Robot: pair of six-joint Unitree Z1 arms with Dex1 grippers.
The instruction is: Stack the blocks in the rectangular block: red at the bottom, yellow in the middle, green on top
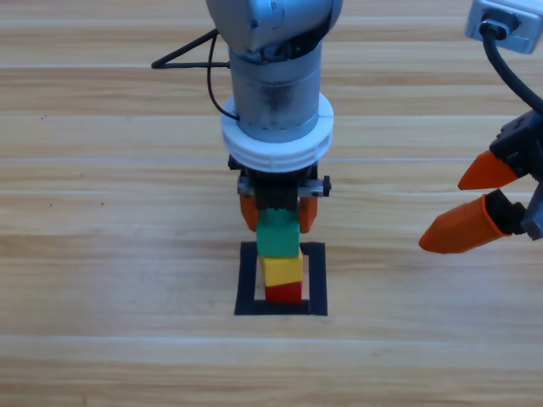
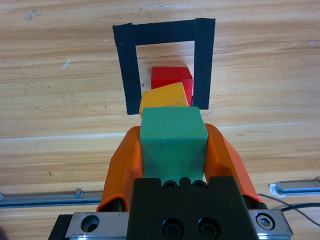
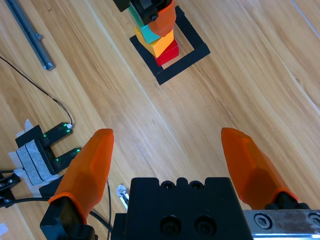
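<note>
The blocks [image 1: 281,259] stand in one small tower on the wooden table [image 1: 102,254], inside the rectangular block [image 1: 281,279], which is a square outline of black tape stuck flat on the wood. Going from big to small: the left arm [image 1: 276,76] is the biggest thing here. It comes down from the top of the high view, right in the middle, and stands over the tower. The right gripper [image 1: 472,203] waits far off at the right edge, with its two orange jaws spread wide and nothing between them.

The left gripper [image 1: 278,214] sits just behind the top of the tower. Its two orange jaws are closed tight on the green [image 2: 173,140] cube, one jaw pressed on each side (the left wrist view shows this best).

Green is on top. It sits on the yellow [image 1: 282,270] cube. Yellow is in the middle and is turned a little, so its corners do not line up with the others. Yellow sits on the red [image 1: 284,292] cube, which is at the bottom, flat on the table inside the tape square. Red does not touch the tape on either side
</note>
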